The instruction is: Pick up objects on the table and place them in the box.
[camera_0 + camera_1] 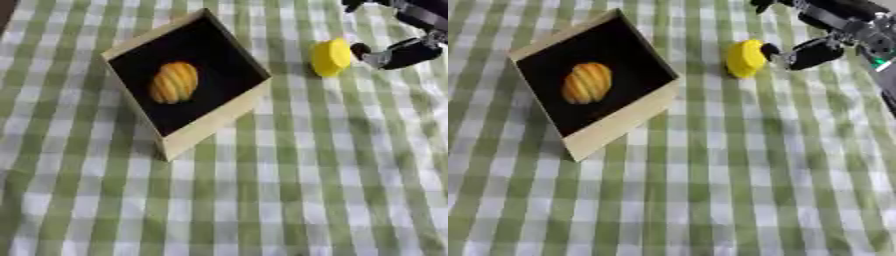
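Left eye view: round yellow object (pixel 331 57) touching right hand (pixel 398 50) fingertip.

Right hand (pixel 820 47) enters from upper right corner — black with silver joints, forearm running off the right edge. One finger (pixel 773 51) extended leftward; another dark fingertip shows at the top edge. Left hand not seen.

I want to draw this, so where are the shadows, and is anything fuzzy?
Left eye view: the box is dark inside, the orange ridged thing still shows, and the whole picture is soft. Right eye view: a faint shadow lies under the yellow object, and the right hand beside it is blurry, so its fingers are hard to make out.
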Motion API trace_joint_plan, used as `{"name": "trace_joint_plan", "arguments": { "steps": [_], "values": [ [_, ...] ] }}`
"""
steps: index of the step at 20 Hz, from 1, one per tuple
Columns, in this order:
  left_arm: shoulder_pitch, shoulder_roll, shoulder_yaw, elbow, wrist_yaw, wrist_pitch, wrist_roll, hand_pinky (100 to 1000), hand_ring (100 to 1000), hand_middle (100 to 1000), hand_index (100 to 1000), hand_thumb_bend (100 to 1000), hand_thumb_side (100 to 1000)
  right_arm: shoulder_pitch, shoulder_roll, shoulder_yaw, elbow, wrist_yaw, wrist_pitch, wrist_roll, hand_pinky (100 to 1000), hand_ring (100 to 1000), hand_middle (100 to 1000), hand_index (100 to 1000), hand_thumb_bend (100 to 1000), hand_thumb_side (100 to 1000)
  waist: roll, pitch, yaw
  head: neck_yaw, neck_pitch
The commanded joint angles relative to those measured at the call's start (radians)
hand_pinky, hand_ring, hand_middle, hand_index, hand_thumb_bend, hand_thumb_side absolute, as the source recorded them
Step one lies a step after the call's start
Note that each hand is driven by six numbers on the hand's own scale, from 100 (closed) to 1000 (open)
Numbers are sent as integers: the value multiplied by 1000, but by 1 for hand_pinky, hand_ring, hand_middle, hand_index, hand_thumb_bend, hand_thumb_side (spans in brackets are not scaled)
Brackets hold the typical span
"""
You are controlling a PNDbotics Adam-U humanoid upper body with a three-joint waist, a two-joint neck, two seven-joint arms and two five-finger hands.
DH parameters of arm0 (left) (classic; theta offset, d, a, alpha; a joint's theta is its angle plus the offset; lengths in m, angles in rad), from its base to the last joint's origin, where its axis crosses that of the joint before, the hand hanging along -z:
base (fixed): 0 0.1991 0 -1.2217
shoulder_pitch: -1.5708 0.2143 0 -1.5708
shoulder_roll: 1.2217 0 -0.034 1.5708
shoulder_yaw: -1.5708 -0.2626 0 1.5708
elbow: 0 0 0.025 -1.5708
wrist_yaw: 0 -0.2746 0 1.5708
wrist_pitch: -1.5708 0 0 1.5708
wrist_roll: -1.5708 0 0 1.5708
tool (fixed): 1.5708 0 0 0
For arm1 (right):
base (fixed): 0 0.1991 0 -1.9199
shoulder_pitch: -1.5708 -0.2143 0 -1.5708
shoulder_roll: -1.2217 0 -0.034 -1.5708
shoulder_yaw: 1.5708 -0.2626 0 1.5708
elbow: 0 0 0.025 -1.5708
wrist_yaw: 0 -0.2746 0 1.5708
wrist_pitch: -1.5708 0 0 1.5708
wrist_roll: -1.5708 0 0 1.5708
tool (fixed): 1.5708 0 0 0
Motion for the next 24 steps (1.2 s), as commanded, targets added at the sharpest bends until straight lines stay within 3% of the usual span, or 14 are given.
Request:
{"name": "trace_joint_plan", "arguments": {
  "steps": [1, 14, 21, 24],
  "values": [
    [-7, 11, 4, -16, -10, 3, -3, 767, 747, 797, 855, 100, 677, -18, -25, -20, 18, 37, 1, -19, 920, 911, 787, 931, 275, 100, 5, -13, 1, 1, -23],
    [-14, 3, 2, -16, -20, 10, -6, 771, 748, 800, 853, 100, 685, -44, 2, -11, 68, 82, -6, -25, 920, 911, 793, 932, 214, 164, 0, 28, 17, -5, -43],
    [-4, 3, 3, -16, -28, 16, -5, 772, 749, 802, 854, 100, 687, -39, -3, -8, 37, 70, -18, -10, 919, 910, 796, 935, 204, 155, 1, 33, 8, 3, -28],
    [3, 5, 4, -16, -30, 20, -3, 772, 749, 802, 854, 100, 687, -31, -25, -16, -12, 53, -15, -10, 917, 908, 793, 935, 212, 100, 0, 24, -4, 8, -15]
  ]
}}
